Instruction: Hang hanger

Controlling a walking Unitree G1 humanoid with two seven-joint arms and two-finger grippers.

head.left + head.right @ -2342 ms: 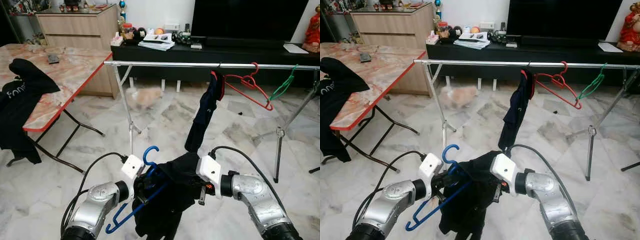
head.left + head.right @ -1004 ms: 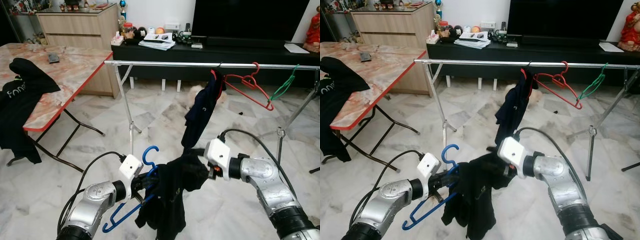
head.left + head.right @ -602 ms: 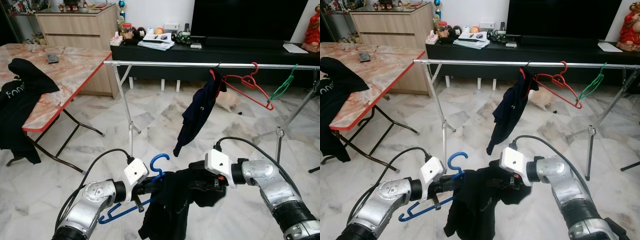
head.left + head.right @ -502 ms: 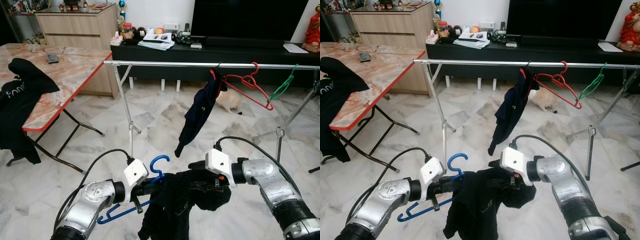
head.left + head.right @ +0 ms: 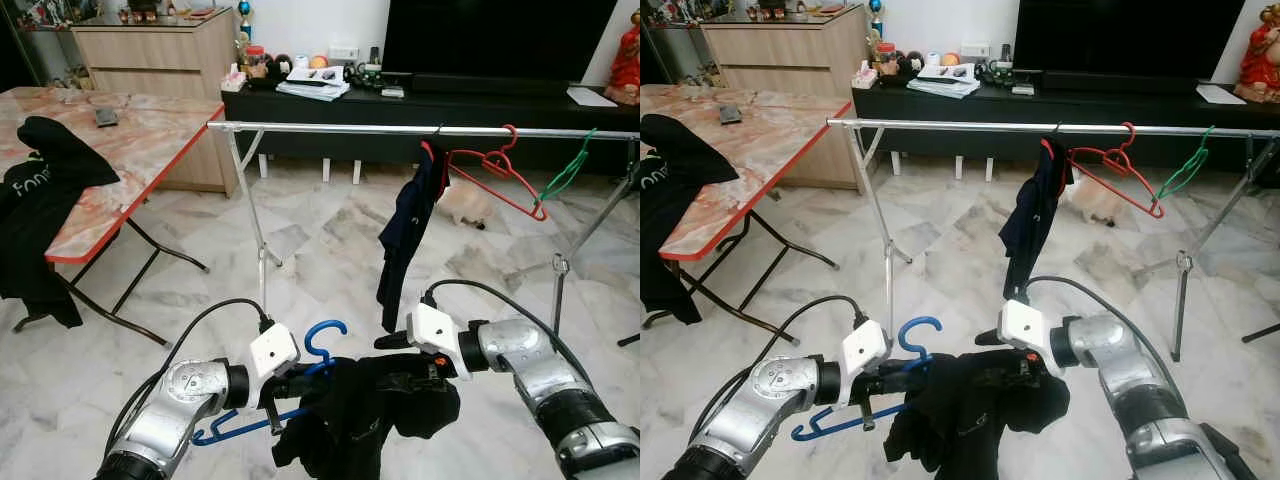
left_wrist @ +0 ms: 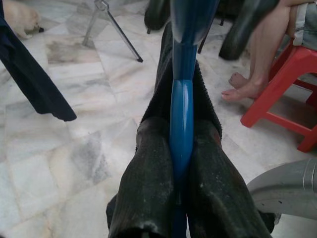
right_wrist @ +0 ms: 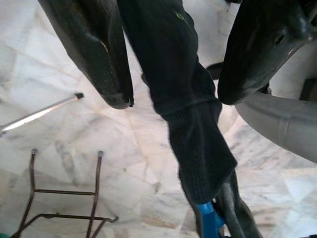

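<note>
Left eye view: two grippers, left gripper pinching one blue hanger, right gripper spread.

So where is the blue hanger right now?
The blue hanger is low in front of the robot, held in the left gripper, with a black garment draped over it.

Marble floor carries a silver clothes rail, a navy garment hanging off it beside red hanger and green hanger. Left, a folding table bears a draped black shirt.
</note>
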